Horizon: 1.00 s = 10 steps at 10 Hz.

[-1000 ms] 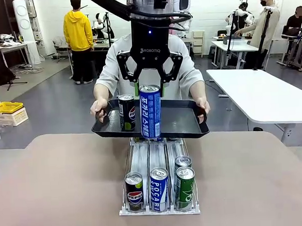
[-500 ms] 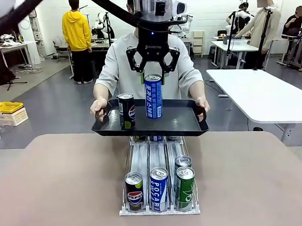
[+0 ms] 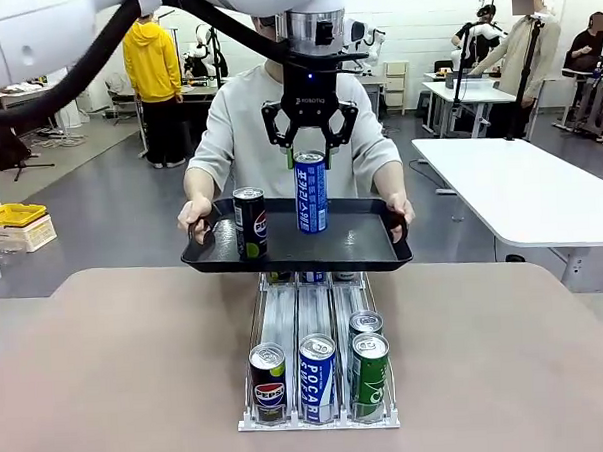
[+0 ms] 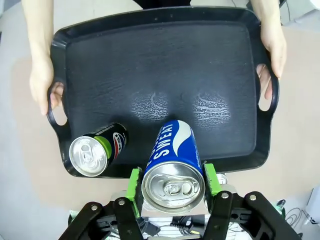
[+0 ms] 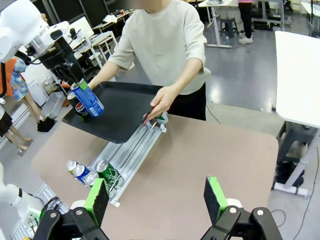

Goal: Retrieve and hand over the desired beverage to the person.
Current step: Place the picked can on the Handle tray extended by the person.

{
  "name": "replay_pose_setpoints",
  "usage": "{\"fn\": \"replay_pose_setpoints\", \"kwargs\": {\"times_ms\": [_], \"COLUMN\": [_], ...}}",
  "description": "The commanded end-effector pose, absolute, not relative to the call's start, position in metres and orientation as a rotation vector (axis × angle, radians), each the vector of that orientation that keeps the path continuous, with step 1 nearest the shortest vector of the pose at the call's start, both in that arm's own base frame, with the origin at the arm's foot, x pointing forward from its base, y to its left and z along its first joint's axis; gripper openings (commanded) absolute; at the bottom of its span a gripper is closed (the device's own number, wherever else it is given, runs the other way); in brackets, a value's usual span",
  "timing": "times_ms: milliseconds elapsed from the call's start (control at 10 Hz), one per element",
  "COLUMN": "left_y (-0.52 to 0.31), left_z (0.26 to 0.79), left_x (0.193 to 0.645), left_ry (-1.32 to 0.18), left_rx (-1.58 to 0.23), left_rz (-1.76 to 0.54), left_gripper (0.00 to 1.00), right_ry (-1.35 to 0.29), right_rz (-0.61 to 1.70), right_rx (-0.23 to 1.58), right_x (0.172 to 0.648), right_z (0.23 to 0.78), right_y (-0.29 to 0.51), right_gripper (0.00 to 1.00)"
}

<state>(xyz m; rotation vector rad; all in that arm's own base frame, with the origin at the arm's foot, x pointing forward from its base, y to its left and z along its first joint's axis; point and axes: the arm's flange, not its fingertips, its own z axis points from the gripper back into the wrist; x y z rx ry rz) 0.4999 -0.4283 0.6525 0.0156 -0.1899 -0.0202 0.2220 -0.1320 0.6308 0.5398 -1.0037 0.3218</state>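
Above the black tray (image 3: 367,245), the left gripper (image 3: 310,158) hangs with its fingers pointing down, the green pads (image 4: 133,184) pressed against both sides of a tall blue can (image 3: 311,192) just under its rim. The can stands upright over the middle of the tray; whether its base touches the tray floor or sits just clear of it is hard to judge from the front view. In the left wrist view the can's silver top and pull tab lie between the pads, with white lettering running down its blue side.

A black can (image 3: 249,222) stands upright on the tray, just beside the blue can, near the tray's edge on the robot's left.

The person (image 3: 239,129) in a light grey sweatshirt stands at the far side of the table (image 3: 128,374) and holds the tray level by its two handles, one hand (image 3: 195,219) at each end.

Below the tray's near edge, a clear three-lane rack (image 3: 317,380) rests on the table. At its near end stand a dark can (image 3: 268,383), a blue can (image 3: 317,377) and a green can (image 3: 369,373), with a further silver-topped can (image 3: 365,325) behind the green one.

The right gripper (image 5: 156,200) hovers over the table's corner with its jaws spread wide and nothing between them.
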Motion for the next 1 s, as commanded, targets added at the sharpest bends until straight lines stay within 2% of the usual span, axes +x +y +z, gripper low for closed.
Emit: {"fn": "replay_pose_setpoints", "kwargs": {"times_ms": [0,500,900], "left_y": [-0.449,-0.451,-0.45], "left_z": [0.668,0.63,0.626], "left_x": [0.519,0.516,0.518], "left_ry": [-0.154,-0.117,-0.078], "left_rx": [0.043,0.048,0.029], "left_rz": [-0.041,-0.065,-0.071], "left_gripper": [0.59,0.59,0.59], "right_ry": [-1.011,-1.011,-1.011], "right_rz": [0.338,0.338,0.338], "right_rx": [0.56,0.56,0.56], "right_x": [0.224,0.224,0.224], "right_z": [0.629,0.629,0.629], "right_y": [-0.131,-0.131,-0.131], "right_gripper": [1.0,1.0,1.0]}}
